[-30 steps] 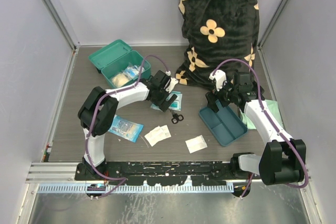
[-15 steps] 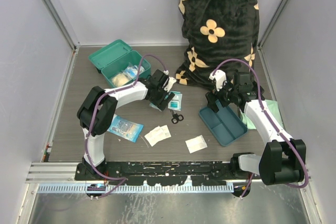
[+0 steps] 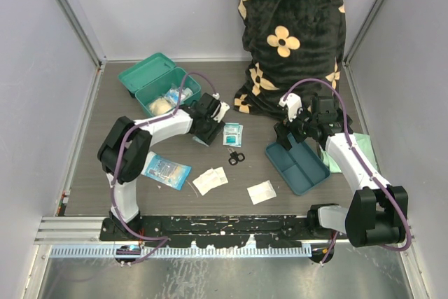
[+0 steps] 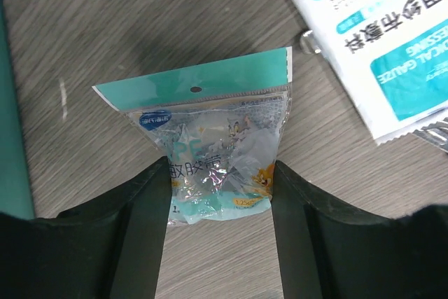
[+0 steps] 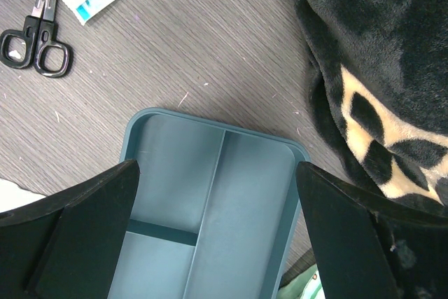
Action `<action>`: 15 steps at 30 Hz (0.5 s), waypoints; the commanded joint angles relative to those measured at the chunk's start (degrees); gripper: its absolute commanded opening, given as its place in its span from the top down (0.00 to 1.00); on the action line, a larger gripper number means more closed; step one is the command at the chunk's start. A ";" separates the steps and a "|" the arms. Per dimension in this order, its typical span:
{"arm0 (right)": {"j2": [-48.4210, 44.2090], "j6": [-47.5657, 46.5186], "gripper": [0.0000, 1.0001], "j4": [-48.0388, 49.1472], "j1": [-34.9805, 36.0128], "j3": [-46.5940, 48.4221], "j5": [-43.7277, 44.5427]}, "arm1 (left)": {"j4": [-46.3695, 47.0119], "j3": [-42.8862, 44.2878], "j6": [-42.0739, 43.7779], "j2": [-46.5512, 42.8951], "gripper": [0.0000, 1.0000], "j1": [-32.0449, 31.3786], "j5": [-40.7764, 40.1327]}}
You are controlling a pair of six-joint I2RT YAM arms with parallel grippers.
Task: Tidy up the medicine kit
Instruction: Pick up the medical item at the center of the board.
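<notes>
Medicine kit (image 3: 159,83): teal-green box, rounded corners, lid open, pale packets inside; sat far left on table (image 3: 91,166). Left gripper (image 4: 222,166) jaws flanked small packet (image 4: 210,103) beside kit wall; teal header, cartoon print; clamped or not, could not tell. Gauze packet (image 4: 378,47), just right, read "GAUZE". Right gripper (image 5: 215,167) gaped wide over divided tray (image 5: 175,173).

A robotics lab test cell: plain pale wall panels (image 3: 168,12) on aluminium posts (image 3: 70,12) enclosed a grey wood-grain tabletop (image 3: 91,159) edged by a slotted aluminium rail (image 3: 70,227).
</notes>
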 commanded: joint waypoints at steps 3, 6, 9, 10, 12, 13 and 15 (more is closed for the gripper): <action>-0.45 -0.94 0.00 1.32 -0.10 0.54 -0.64 | 1.00 -0.33 2.11 -6.27 0.45 1.32 -2.68; -0.45 -0.91 0.00 1.33 -0.13 0.55 -0.65 | 0.80 -0.59 4.52 -8.75 0.46 1.55 -0.88; -0.37 -0.87 0.00 1.31 -0.12 0.52 -0.60 | -0.38 -0.45 7.60 -11.10 0.46 1.72 1.53; -0.31 -0.89 0.00 1.28 -0.12 0.58 -0.60 | -0.89 -0.24 8.37 -12.06 0.47 1.91 2.23; -0.30 -0.92 0.00 1.32 -0.12 0.59 -0.55 | -2.08 0.33 9.63 -13.97 0.48 2.26 3.86; -0.27 -0.88 0.00 1.29 -0.12 0.56 -0.59 | -2.72 0.94 10.14 -14.80 0.48 2.58 4.75; -0.29 -0.87 0.00 1.26 -0.12 0.54 -0.58 | -4.50 2.33 10.98 -16.71 0.49 3.23 6.41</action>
